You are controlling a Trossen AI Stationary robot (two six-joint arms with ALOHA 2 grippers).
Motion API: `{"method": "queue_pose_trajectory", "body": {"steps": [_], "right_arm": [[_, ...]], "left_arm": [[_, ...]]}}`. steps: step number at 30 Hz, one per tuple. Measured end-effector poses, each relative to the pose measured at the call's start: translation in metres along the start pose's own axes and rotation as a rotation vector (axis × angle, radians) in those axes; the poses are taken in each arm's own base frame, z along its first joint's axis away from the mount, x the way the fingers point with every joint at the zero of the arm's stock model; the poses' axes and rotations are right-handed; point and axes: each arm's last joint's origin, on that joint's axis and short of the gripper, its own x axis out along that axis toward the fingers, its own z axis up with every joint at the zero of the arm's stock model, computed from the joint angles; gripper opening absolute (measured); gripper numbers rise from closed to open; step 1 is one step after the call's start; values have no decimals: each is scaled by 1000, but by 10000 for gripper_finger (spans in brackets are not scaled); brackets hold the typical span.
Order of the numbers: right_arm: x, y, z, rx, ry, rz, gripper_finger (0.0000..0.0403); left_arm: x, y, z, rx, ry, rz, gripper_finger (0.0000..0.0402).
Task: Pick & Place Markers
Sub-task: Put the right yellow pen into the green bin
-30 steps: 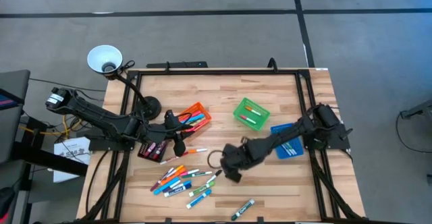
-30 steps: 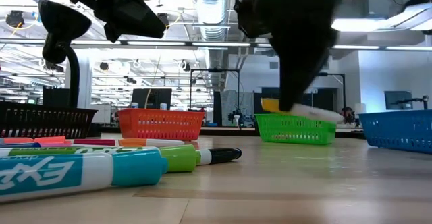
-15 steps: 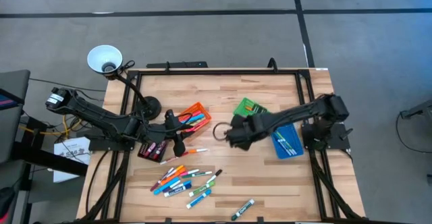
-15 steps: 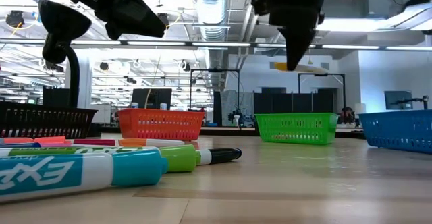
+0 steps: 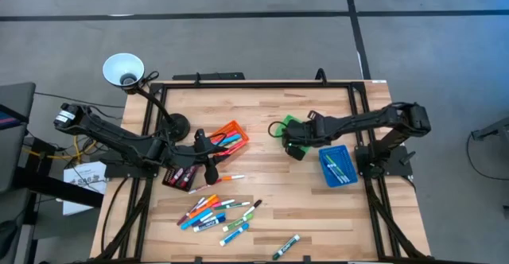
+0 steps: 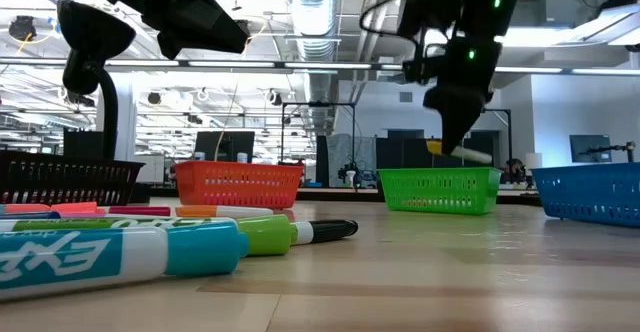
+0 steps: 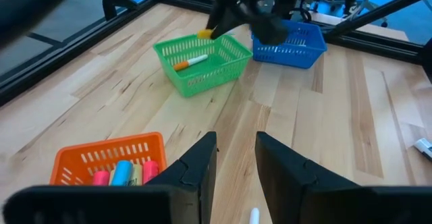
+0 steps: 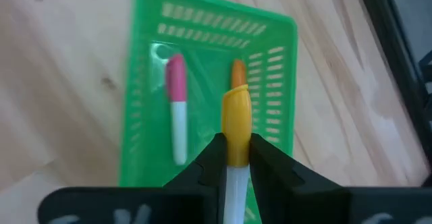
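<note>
The wooden table [image 5: 262,168] carries four bins and a scatter of loose markers [image 5: 219,212] lying well in front of the working arm, nearer the left one. The green bin [image 8: 209,82] sits directly below and ahead of the right gripper [image 8: 233,160], which hangs over it. Its fingers are pinched nearly shut on a yellow-capped marker [image 8: 236,126], whose long axis runs straight out from the jaws, along the bin's length. Two markers already lie in the bin, a pink-capped one [image 8: 177,106] beside the held one and an orange-capped one [image 8: 237,72] just beyond its tip. The left gripper [image 7: 235,160] waits, part open and empty, above the orange bin [image 7: 111,163]. An open workshop room lies beyond the table.
</note>
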Motion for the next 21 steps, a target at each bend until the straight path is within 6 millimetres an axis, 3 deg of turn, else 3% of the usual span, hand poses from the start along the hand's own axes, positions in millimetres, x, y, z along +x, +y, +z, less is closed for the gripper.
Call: {"method": "queue_pose_trajectory", "body": {"steps": [6, 13, 21], "right_arm": [[16, -14, -1, 81, 19, -21, 49], [22, -25, 4, 137, 14, -28, 92], [21, -20, 8, 151, -14, 40, 147]], "left_arm": [[0, 0, 0, -3, -4, -1, 99], [0, 0, 0, -3, -4, -1, 99], [0, 0, 0, -3, -4, -2, 99]]}}
